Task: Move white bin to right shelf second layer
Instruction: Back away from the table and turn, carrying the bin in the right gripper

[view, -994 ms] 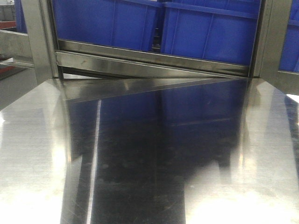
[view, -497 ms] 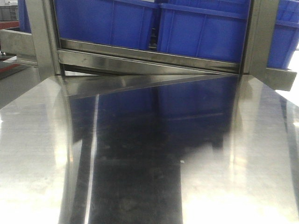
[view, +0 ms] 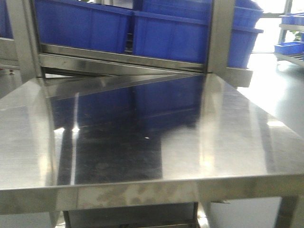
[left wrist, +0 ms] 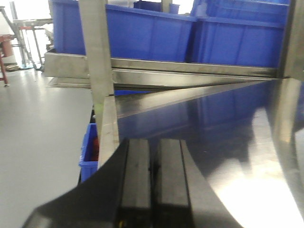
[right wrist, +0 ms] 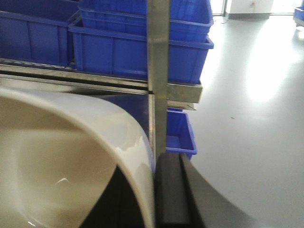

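Presently, in the front view, the steel tabletop (view: pixel 142 142) fills most of the frame, its front edge running along 6 o'clock. At 12 o'clock a rack bar (view: pixel 118 59) carries blue crates (view: pixel 168 35). I count three along it, and further blue ones sit far off at 2 o'clock. Two upright posts (view: pixel 221 35) stand at the table's back, at 10 and 1 o'clock. Neither arm nor the task's bin shows in this view.

Left wrist view: the left gripper (left wrist: pixel 153 156) sits at 6 o'clock over the tabletop's left edge. Its two black pads (left wrist: pixel 137 180) are pressed together with nothing between them. One post rises at 11 o'clock, crates stand behind it, and one low crate (left wrist: pixel 88 147) sits under the table at 9 o'clock.

Right wrist view: the white bin (right wrist: pixel 57 152), one only, occupies 7 to 9 o'clock. Its glossy rim curves down to the right gripper (right wrist: pixel 156 190). One black finger (right wrist: pixel 168 190) lies against the outside of the wall, and the jaws look closed on that wall. A post stands directly beyond at 12 o'clock, with stacked crates behind it and grey floor (right wrist: pixel 247 118) at 3 o'clock.

Against half a second earlier, the front view has drawn back and swung. The table's front edge now shows, and the right post and crates have shifted toward 11 o'clock.
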Robot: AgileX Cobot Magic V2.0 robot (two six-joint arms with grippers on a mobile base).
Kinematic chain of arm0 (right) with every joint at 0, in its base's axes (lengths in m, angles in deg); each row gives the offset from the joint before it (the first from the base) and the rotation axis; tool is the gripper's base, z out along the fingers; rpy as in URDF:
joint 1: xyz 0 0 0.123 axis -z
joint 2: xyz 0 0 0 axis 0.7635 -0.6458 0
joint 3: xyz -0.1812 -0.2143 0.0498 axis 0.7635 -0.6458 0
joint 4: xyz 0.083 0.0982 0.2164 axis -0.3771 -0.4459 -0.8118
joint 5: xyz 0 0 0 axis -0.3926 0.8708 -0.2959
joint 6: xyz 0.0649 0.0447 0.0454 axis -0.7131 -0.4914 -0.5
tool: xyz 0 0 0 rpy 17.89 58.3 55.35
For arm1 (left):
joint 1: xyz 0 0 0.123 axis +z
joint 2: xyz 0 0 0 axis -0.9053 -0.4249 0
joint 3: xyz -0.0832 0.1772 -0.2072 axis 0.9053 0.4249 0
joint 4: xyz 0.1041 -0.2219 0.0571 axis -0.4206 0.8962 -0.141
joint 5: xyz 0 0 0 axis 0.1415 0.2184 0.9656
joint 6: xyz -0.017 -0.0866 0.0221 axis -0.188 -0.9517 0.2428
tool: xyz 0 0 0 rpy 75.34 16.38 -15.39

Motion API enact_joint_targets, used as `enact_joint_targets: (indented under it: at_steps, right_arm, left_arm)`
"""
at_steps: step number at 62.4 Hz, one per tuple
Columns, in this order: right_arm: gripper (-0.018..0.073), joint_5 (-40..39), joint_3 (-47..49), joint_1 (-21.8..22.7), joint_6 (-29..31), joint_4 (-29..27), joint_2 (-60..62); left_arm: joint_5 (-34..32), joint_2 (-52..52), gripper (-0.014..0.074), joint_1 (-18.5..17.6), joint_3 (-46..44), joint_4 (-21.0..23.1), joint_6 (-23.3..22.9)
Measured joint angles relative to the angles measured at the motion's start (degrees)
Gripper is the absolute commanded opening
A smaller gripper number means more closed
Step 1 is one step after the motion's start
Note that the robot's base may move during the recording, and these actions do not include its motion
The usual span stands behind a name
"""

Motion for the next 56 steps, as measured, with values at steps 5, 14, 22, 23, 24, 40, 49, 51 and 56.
enact_joint_targets:
  at_steps: [5, 14, 22, 23, 24, 40, 49, 51, 56]
  right_arm:
    - [0.0056, 0.00, 0.00, 0.00, 0.00, 0.00, 0.00]
    - [0.0056, 0.00, 0.00, 0.00, 0.00, 0.00, 0.00]
    - [0.0056, 0.00, 0.00, 0.00, 0.00, 0.00, 0.00]
    - [0.0056, 0.00, 0.00, 0.00, 0.00, 0.00, 0.00]
    - [0.0056, 0.00, 0.00, 0.00, 0.00, 0.00, 0.00]
    - [0.0056, 0.00, 0.00, 0.00, 0.00, -0.10, 0.00]
    - [0.0056, 0.00, 0.00, 0.00, 0.00, -0.10, 0.00]
    - [0.0056, 0.00, 0.00, 0.00, 0.00, -0.10, 0.00]
    - [0.0056, 0.00, 0.00, 0.00, 0.00, -0.10, 0.00]
  left_arm:
    - [0.00, 0.00, 0.0085, 0.00, 0.00, 0.00, 0.00]
    - [0.00, 0.00, 0.0085, 0.00, 0.00, 0.00, 0.00]
    - [0.00, 0.00, 0.0085, 0.00, 0.00, 0.00, 0.00]
    - [0.00, 0.00, 0.0085, 0.00, 0.00, 0.00, 0.00]
    - [0.00, 0.00, 0.0085, 0.00, 0.00, 0.00, 0.00]
    - [0.00, 0.00, 0.0085, 0.00, 0.00, 0.00, 0.00]
    - [0.00, 0.00, 0.0085, 0.00, 0.00, 0.00, 0.00]
    - [0.00, 0.00, 0.0085, 0.00, 0.00, 0.00, 0.00]
    - [0.00, 0.00, 0.0085, 0.00, 0.00, 0.00, 0.00]
